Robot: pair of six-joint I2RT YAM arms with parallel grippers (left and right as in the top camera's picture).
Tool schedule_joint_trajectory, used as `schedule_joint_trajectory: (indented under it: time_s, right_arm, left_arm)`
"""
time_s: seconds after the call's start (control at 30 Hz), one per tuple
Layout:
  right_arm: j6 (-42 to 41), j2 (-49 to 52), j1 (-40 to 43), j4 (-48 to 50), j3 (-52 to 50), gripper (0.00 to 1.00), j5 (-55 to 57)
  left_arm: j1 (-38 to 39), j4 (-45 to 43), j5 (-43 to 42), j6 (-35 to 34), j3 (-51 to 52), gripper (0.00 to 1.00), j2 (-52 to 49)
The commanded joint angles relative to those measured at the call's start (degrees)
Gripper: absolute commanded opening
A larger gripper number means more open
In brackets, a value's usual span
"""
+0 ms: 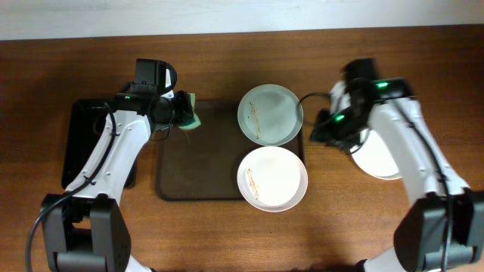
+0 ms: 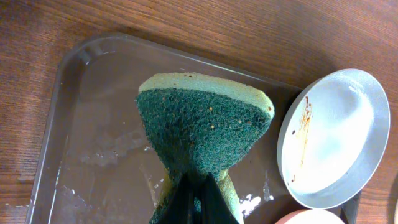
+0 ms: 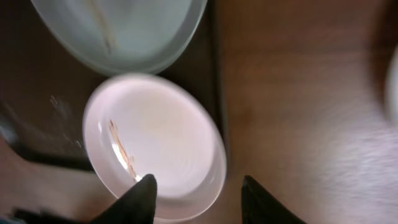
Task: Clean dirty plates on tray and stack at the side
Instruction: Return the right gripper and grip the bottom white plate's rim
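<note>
The dark brown tray (image 1: 189,177) lies mid-table. A pale blue-green plate (image 1: 270,113) with a brown smear rests on its far right corner, and a white plate (image 1: 272,178) with smears sits on its near right corner, overhanging the rim. Another white plate (image 1: 382,160) lies on the table at the right, partly under my right arm. My left gripper (image 1: 181,112) is shut on a green-and-yellow sponge (image 2: 202,127) above the tray's (image 2: 93,124) far left part. My right gripper (image 3: 199,186) is open and empty, hovering over the right rim of the white plate (image 3: 155,146), beside the blue-green plate (image 3: 124,31).
A smaller black tray (image 1: 76,140) lies at the far left, partly under my left arm. Wet streaks and foam specks mark the brown tray's floor (image 2: 249,202). Bare wooden table (image 1: 340,219) runs along the front and right of the tray.
</note>
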State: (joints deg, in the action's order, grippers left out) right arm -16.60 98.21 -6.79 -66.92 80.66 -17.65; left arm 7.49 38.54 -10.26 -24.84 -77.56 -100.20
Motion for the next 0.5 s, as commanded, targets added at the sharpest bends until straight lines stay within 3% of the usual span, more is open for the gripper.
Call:
schedule_joint_trajectory:
  time_s: [0.0,0.47]
  right_arm:
    - [-5.64,1.16,-5.81,-0.37,-4.07,0.41,2.93]
    - [-9.01,1.16,-9.77,0.26,-17.86,0.38,6.73]
  left_arm:
    - [0.13,0.07,0.22,1.14,-0.07,0.01,-0.2]
    - [0.13,1.49,2.62,1.14,-0.07,0.01,-0.2]
